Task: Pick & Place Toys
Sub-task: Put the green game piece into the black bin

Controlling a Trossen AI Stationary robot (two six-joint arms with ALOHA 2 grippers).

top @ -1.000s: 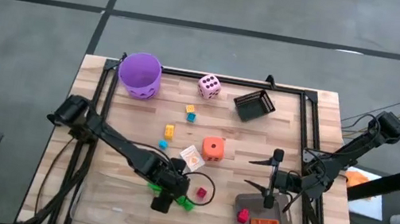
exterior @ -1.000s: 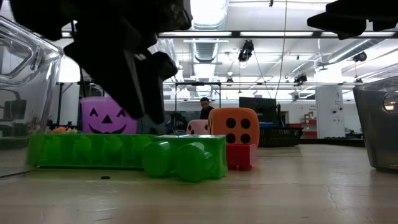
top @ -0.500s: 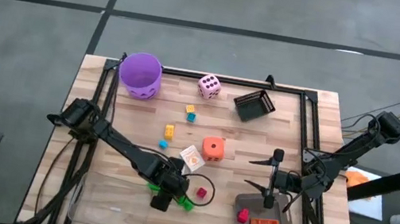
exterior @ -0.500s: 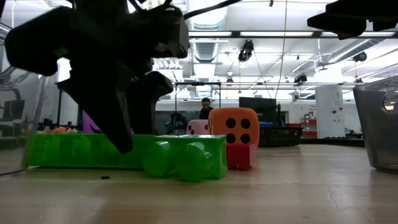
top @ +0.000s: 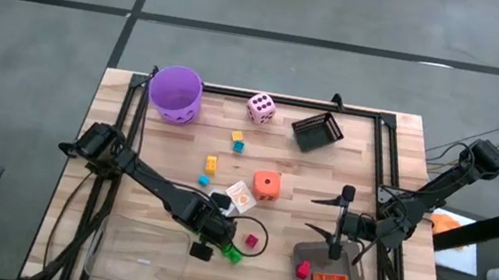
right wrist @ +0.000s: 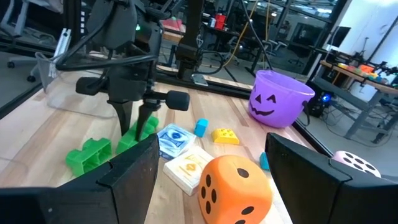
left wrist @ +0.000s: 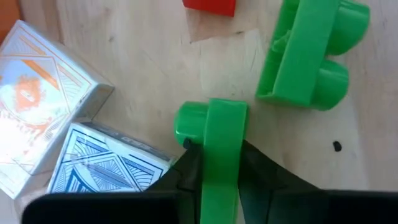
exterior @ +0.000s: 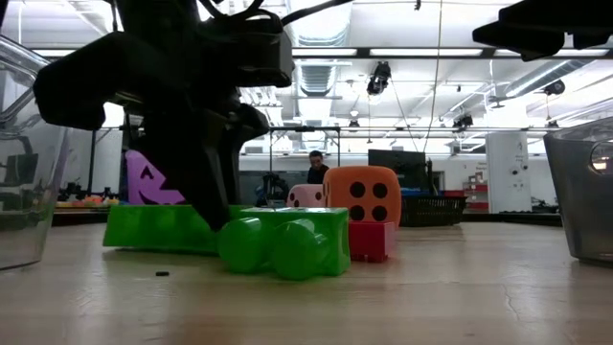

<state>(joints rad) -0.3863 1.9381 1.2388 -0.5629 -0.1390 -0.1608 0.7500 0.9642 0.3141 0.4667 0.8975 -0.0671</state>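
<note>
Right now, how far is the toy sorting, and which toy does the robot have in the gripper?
Done: a red brick and an orange piece lie in the grey tray.

In hand: the left gripper is shut on a green brick; a second green brick lies beside it.

Left: the orange die, pink die, card packs, yellow brick and small blue bricks. The right gripper waits open above the tray.

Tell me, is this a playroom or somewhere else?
Probably a robot lab or workshop, not a playroom. Two dark robot arms work at a wooden table with toys on it, and behind it are ceiling lights, hanging cables and workbenches.
</note>
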